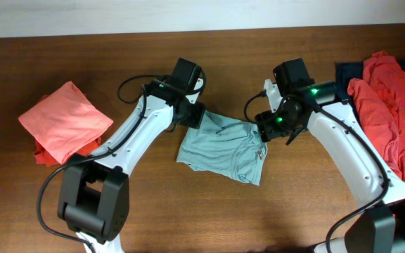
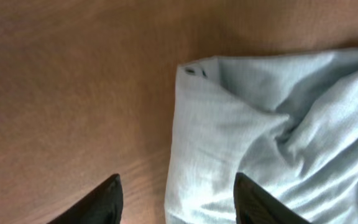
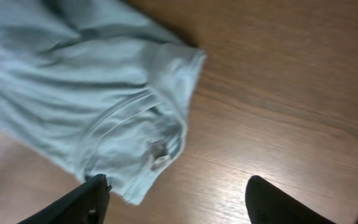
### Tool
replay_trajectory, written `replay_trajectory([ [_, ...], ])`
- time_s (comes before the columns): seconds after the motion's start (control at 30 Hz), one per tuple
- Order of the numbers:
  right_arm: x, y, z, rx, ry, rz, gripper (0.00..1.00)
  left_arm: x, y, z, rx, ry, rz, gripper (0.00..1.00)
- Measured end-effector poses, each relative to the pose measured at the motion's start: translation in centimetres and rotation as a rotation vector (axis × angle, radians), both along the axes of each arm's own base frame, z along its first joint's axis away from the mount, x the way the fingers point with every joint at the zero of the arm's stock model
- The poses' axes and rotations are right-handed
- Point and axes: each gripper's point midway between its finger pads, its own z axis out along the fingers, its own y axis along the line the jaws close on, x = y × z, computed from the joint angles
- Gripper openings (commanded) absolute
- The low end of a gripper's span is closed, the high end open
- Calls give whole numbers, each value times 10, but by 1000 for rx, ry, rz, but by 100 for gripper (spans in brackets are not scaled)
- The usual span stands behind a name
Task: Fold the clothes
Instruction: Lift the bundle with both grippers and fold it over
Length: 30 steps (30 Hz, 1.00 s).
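Note:
A pale grey-blue shirt point(image 1: 223, 149) lies partly folded and rumpled in the middle of the table. My left gripper point(image 1: 190, 117) is open just above its upper left corner; in the left wrist view the fingers point(image 2: 178, 200) straddle the shirt's edge point(image 2: 247, 143). My right gripper point(image 1: 267, 131) is open at the shirt's upper right corner; in the right wrist view the fingers point(image 3: 176, 200) hover by the collar edge point(image 3: 135, 118). Neither gripper holds anything.
A folded coral-red garment point(image 1: 63, 118) lies at the left on another orange-red piece. A heap of coral-red clothes point(image 1: 394, 112) with a dark navy one point(image 1: 350, 72) sits at the right edge. The wooden table point(image 1: 188, 211) surrounds them.

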Motion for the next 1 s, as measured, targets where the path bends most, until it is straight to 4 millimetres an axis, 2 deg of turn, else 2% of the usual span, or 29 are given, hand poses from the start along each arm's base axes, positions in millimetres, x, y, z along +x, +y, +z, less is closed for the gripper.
replay_trajectory([
  [0.1, -1, 12, -1, 60, 8, 53, 68, -15, 6, -13, 32, 78, -12, 47],
  [0.23, 2, 22, -9, 99, 23, 104, 69, -50, 21, -28, 88, 248, 54, 47],
  [0.37, 3, 25, -24, 104, 66, 129, 63, -62, 17, -29, 51, 314, 121, 46],
  [0.43, -3, 27, -31, 117, 109, 131, 61, -52, 10, -28, 13, 275, 124, 47],
  [0.57, -25, 34, -30, 171, 203, 135, 61, -9, -9, -19, -58, 89, 47, 57],
  [0.7, -39, 46, -31, 195, 251, 152, 61, 42, -19, 2, -132, -127, 0, 58],
  [0.8, -48, 63, -44, 207, 264, 170, 61, 68, -20, 13, -179, -222, -6, 57],
  [0.87, -55, 71, -57, 211, 271, 173, 61, 73, -24, 8, -196, -227, -19, 57],
  [1.0, -74, 78, -87, 209, 305, 161, 61, 67, -31, -31, -204, -142, -46, 57],
])
